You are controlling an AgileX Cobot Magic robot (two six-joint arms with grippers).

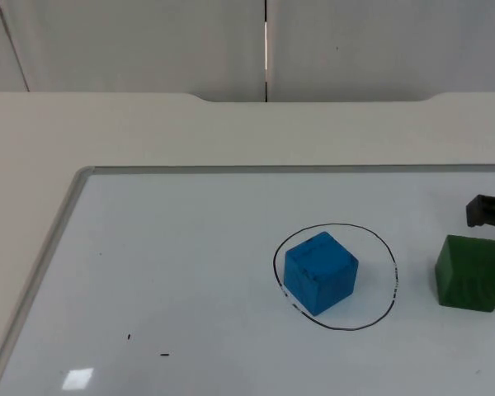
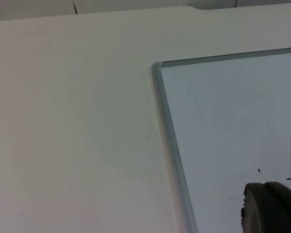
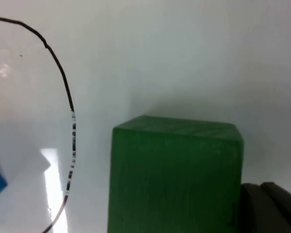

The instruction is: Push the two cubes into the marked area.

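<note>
White desk (image 1: pixel 107 132) carrying a whiteboard (image 1: pixel 148 272) with a drawn circle (image 1: pixel 389 256) toward its right edge. Blue cube (image 1: pixel 319 271) already inside the circle. Green cube (image 1: pixel 470 272) just outside, between circle and right end effector (image 1: pixel 488 211), which touches or nearly touches its far right side; it is shut. Push needed leftward. Left end effector (image 2: pixel 271 208) waiting over the board's left edge, likewise shut.

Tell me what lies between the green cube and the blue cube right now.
Between the green cube and the blue cube, the top view shows bare whiteboard crossed by the drawn circle line.
</note>
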